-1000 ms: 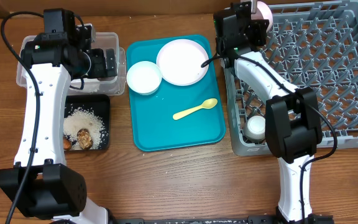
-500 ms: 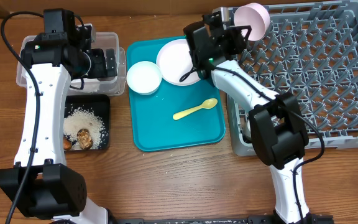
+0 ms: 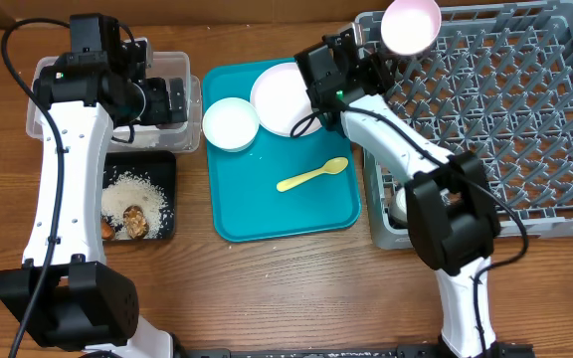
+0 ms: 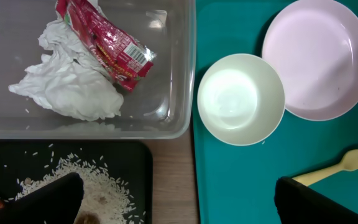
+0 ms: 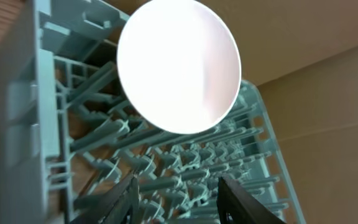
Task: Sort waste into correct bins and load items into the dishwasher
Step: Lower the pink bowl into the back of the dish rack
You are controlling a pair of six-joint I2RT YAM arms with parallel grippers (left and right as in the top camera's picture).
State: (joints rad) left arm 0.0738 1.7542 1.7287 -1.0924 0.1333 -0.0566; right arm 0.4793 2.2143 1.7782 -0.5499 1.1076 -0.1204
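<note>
At the left edge of the grey dish rack (image 3: 485,119), the right gripper (image 5: 178,183) hangs with its jaws parted and nothing between them; a pink bowl (image 3: 411,22) stands on edge among the pegs in the rack's far left corner, just beyond the fingertips and apart from them.

Items not yet loaded lie on the teal tray (image 3: 267,219): the white plate (image 3: 282,99), the second bowl (image 3: 230,123) and the yellow spoon (image 3: 312,175). The plate lies just beside the right gripper, to its left and slightly nearer the robot, its right rim hidden under the wrist; the second bowl sits close against the plate's left rim, contact not confirmable; the spoon lies flat, long axis diagonal, scoop end toward the rack.

The right arm is judged nearer to the plate. Obstruction: the rack's left wall stands between tray and pegs.

The left gripper (image 4: 178,186) is spread wide and empty over the clear tub (image 3: 48,89), which holds the red wrapper (image 4: 107,40) and crumpled paper (image 4: 67,93); rice (image 3: 137,189) lies in the black tray (image 3: 165,159).
</note>
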